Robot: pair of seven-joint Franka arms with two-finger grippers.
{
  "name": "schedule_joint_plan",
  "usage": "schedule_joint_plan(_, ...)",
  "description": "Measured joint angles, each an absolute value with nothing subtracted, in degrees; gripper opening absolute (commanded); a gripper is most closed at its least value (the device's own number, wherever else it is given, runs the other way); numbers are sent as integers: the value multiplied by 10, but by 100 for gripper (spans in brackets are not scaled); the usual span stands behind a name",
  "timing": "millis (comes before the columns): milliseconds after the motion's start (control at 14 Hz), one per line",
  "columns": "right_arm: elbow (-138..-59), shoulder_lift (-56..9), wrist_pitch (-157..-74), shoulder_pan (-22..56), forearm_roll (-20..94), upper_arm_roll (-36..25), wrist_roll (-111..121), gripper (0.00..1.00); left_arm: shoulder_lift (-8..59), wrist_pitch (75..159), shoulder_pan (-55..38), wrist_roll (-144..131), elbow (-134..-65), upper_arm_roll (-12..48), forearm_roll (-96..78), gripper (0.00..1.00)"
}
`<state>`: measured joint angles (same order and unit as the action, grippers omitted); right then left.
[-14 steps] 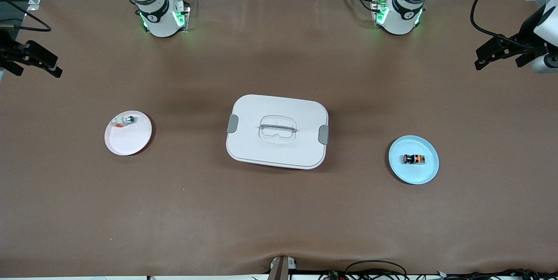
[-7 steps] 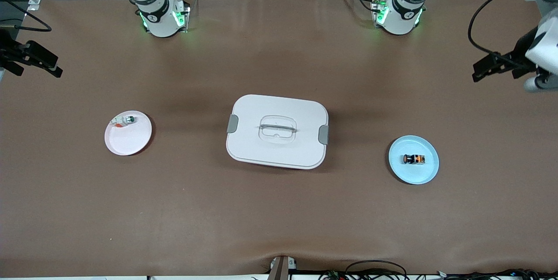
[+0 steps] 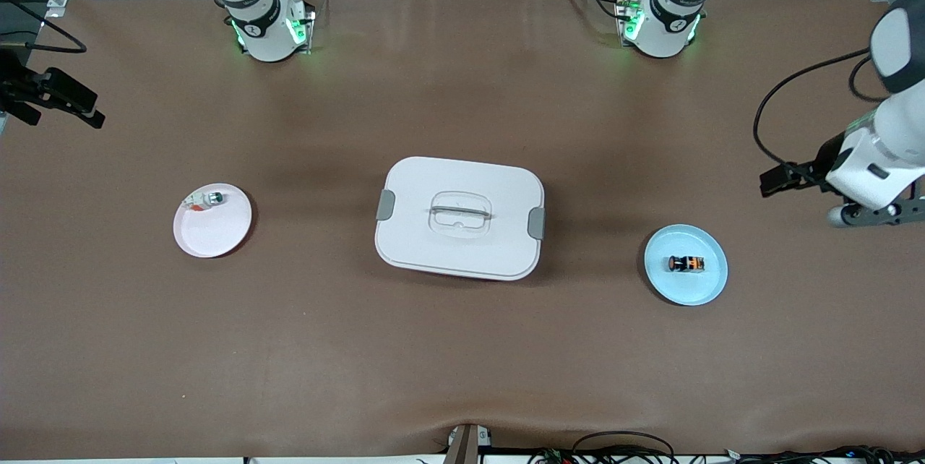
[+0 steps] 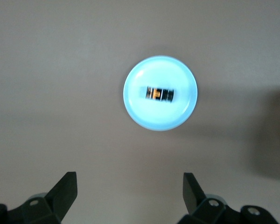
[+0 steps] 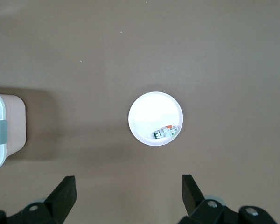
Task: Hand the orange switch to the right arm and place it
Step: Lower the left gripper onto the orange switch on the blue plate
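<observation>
Step in hand: approach for pickup. Left gripper [image 4: 129, 191] hangs spread and empty over bare brown tabletop [image 3: 462, 348] at its end. Tiny black-and-orange cylindrical switch [image 3: 686, 263] lies on the round pale-blue plate [image 3: 712, 287] ahead of the fingertips. Right gripper [image 5: 129, 192] waits, spread, empty. Next: centre over switch, descend, close.

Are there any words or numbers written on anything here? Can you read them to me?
No words or numbers can be read here.
White box lid: plain, no writing.
Blue plate and orange switch: no readable print; the switch is too small to tell.
Pink plate and the small part on it: any marks are too small to read.
Arm bases: each has a round mark, too small to read.
</observation>
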<state>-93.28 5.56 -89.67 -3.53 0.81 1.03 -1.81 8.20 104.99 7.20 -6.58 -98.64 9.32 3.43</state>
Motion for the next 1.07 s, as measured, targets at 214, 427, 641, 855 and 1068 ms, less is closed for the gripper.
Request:
schedule_joint_plan(214,-934,56,-897,-35,8,10,-19,100,101,1157,71,-65,-1053,95,34,100)
schedule_joint_plan(427,-934,56,-897,-35,8,10,-19,100,139,1231,70,-65,-1084,97,34,100)
schedule_joint_plan(641,-934,56,-897,-35,8,11,-19,100,188,1286,69,-65,-1088,98,34,100)
schedule_joint_plan(855,-935,56,-897,-35,8,11,-20,100,236,1336,69,-65,-1089,99,34,100)
schedule_joint_plan(1068,-935,56,-897,-35,8,11,-20,100,273,1369,69,-64,-1089,99,34,100)
